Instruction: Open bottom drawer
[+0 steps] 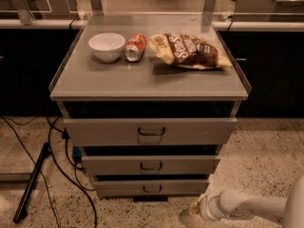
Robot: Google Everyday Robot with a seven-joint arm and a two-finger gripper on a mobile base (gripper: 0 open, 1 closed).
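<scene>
Grey bottom drawer [118, 188], gripper [194, 209] low beside its right corner, not touching

White tubular arm [256, 205], ribbed wrist, pale gripper [194, 209] bottom right
</scene>
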